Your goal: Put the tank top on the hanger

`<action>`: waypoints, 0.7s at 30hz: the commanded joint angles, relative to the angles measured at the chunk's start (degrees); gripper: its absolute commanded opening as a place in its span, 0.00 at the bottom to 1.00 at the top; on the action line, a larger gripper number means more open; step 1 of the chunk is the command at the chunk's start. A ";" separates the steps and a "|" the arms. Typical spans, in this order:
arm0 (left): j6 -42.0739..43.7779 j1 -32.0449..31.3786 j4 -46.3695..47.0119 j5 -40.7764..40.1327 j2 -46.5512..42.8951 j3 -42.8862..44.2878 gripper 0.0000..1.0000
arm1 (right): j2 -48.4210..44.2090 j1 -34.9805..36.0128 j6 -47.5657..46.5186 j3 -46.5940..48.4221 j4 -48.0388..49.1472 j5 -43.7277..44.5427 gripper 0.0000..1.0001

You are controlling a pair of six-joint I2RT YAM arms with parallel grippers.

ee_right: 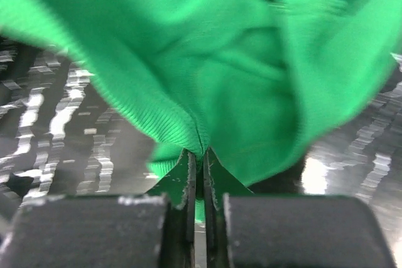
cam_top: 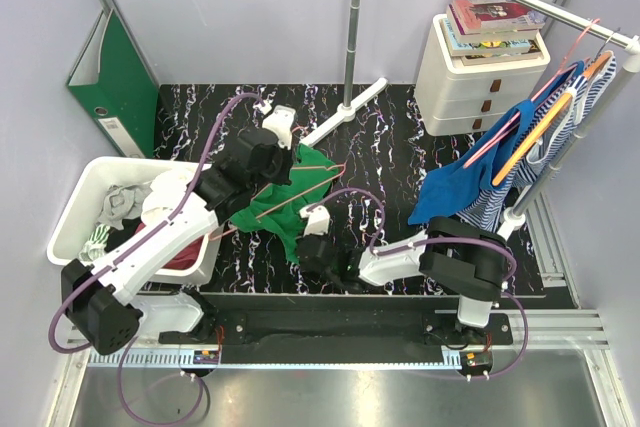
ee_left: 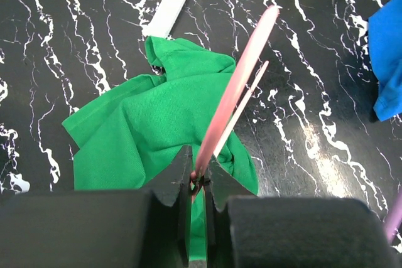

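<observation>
Right end effector (ee_right: 196, 155) pinches the tank top (ee_right: 220, 61) edge, left end effector (ee_left: 200, 177) clamps the hanger (ee_left: 244, 73)

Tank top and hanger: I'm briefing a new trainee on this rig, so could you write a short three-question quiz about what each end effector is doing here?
1. True or false: the left end effector is shut on the pink hanger.
2. What does the right end effector pinch? A) the blue garment B) the green tank top C) a book
3. On which of the robot's sides does the white bin stand?
Key: 1 true; 2 B; 3 its left.
</observation>
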 commanded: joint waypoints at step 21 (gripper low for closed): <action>10.89 0.16 5.86 19.74 -8.87 -1.91 0.00 | -18.09 -18.65 -2.23 -15.10 3.53 -3.92 0.00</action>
